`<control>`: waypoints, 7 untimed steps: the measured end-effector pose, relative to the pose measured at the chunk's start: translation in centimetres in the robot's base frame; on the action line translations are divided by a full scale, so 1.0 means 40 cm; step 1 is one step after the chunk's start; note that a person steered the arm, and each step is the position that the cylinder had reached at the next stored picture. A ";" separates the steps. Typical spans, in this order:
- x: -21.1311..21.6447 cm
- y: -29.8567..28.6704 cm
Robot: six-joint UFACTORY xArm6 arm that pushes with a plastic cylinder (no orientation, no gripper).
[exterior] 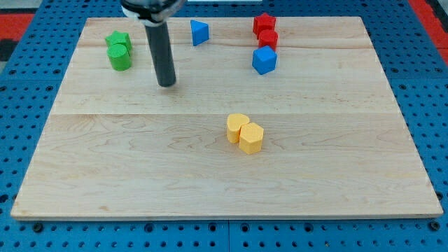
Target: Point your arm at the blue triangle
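Note:
The blue triangle (199,32) lies near the view's top edge of the wooden board (140,161), a little left of centre. My tip (166,85) moves just over the board below and to the left of the triangle, apart from it. The dark rod rises from the tip toward the view's top. Nothing touches the tip.
Two green blocks (119,50) sit together at the top left, left of the tip. A red star (264,23) and a red block (268,38) sit at the top right above a blue cube (264,60). Two yellow blocks (245,133) touch near the centre.

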State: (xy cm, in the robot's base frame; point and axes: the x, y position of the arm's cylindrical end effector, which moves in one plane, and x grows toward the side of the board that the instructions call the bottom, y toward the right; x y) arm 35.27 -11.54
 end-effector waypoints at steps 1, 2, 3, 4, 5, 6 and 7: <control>-0.123 -0.040; -0.235 -0.046; -0.308 -0.076; -0.392 -0.058; -0.401 0.031; -0.397 0.087; -0.373 0.114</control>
State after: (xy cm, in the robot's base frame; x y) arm 20.33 -6.98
